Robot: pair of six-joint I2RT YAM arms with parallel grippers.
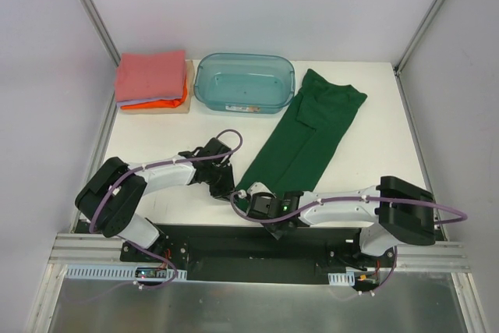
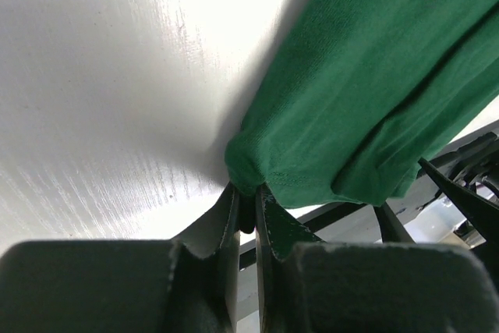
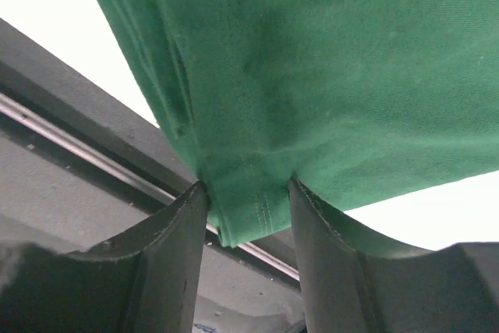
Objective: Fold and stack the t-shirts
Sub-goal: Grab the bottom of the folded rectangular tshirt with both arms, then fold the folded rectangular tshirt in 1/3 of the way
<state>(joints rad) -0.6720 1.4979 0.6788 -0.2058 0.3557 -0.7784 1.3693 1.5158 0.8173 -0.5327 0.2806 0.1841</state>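
Top view:
- dark green t-shirt [image 1: 308, 134] lies on the white table [image 1: 156, 146], folded lengthwise into a long strip.
- It runs on a slant from the upper right of centre down to the lower centre, and its near end reaches the table's front edge.
- Both arms reach in to that near end. The left gripper [image 1: 226, 185] is at the strip's left corner and the right gripper [image 1: 253, 202] just beside it, at the bottom edge.

Left wrist view:
- left gripper [image 2: 248, 193] has its jaws pressed together on a small bunched corner of the green cloth [image 2: 374, 83].
- The fabric rises out of the pinch toward the upper right of the frame, with bare table to the left.

Right wrist view:
- right gripper [image 3: 248, 200] has its jaws partly spread and straddling the stitched hem of the shirt [image 3: 327, 76].
- The cloth fills the gap and meets both fingers [image 3: 175, 255]. I cannot tell whether it is truly clamped.
- A dark rail [image 3: 78, 130] crosses the lower left, below the hem.

Upper left of the table:
- A stack of folded shirts sits well apart from the green one, with the salmon-pink shirt [image 1: 150, 74] on top.
- A sliver of the lavender shirt [image 1: 129, 103] shows under it, and the orange shirt [image 1: 168, 100] is beneath.

Upper centre:
- translucent teal bin [image 1: 234, 58] stands between the stack and the green shirt's far end.
- The shirt's upper edge lies just beside the bin's right wall.
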